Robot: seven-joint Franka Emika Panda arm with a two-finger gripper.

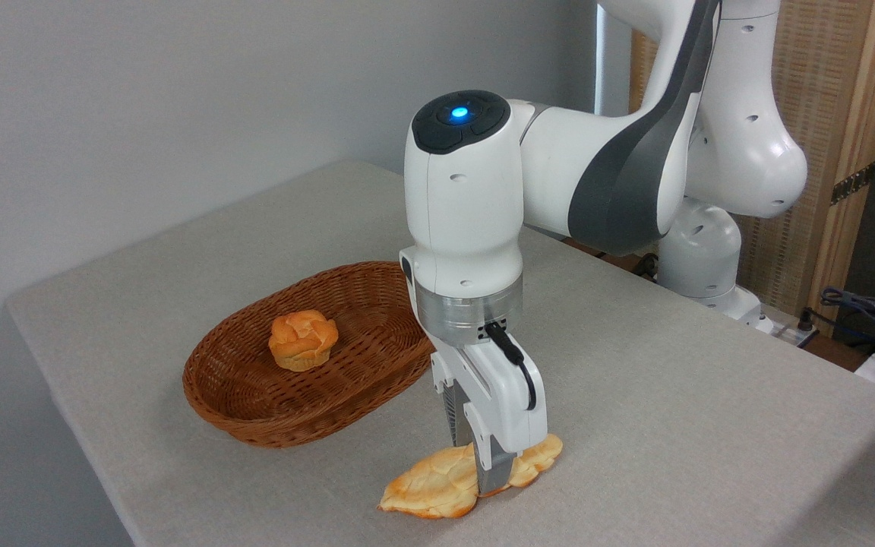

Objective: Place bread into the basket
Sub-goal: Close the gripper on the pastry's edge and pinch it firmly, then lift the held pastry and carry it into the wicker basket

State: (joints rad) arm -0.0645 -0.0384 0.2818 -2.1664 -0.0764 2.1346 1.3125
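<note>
Pinching the bread point(437, 482) on the table point(673, 425), gripper point(478, 463) closed around its middle, basket point(255, 410) just beside

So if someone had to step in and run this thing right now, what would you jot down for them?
Gripper: down over the middle of the bread, fingers on either side; firm grip not clear.
Bread: on the table, just in front of the basket.
Basket: holds one small round bun.
Done: reached the bread.
Left: grasp, lift, move over basket, release.

Bread point(437, 482) on table, right of basket point(255, 410)
</note>
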